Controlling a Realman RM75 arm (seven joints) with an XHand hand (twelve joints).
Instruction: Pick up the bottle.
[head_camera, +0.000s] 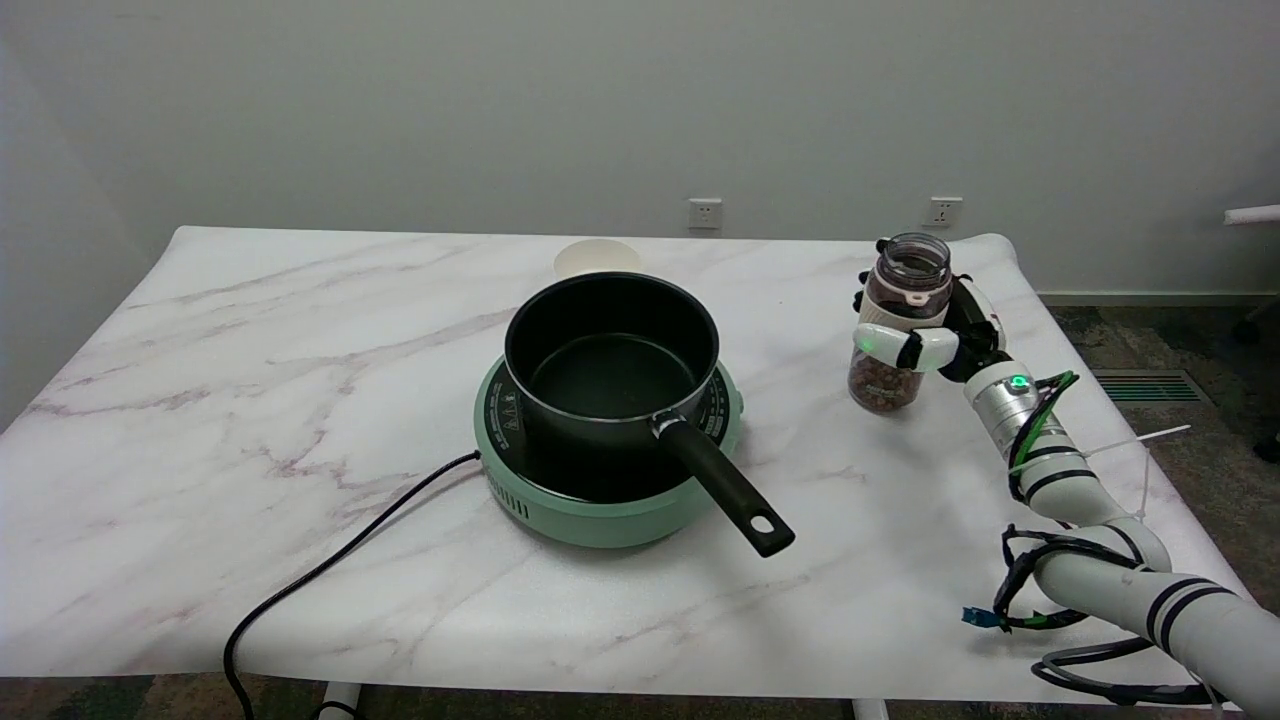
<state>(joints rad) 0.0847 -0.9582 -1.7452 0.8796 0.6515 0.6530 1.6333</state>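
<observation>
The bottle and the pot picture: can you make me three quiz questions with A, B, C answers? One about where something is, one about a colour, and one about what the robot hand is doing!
1. Where is the bottle?
A. Inside the pot
B. On the table, right of the pot
C. On the floor

2. What colour is the cooker under the pot?
A. Light green
B. Red
C. Yellow

3. What is the right hand doing?
A. Holding the pot handle
B. Lying flat on the table
C. Wrapping its fingers round the bottle

Answers: 1 B, the bottle is near the right edge of the table. 2 A, its base is mint green. 3 C, fingers show on both sides of the bottle.
</observation>
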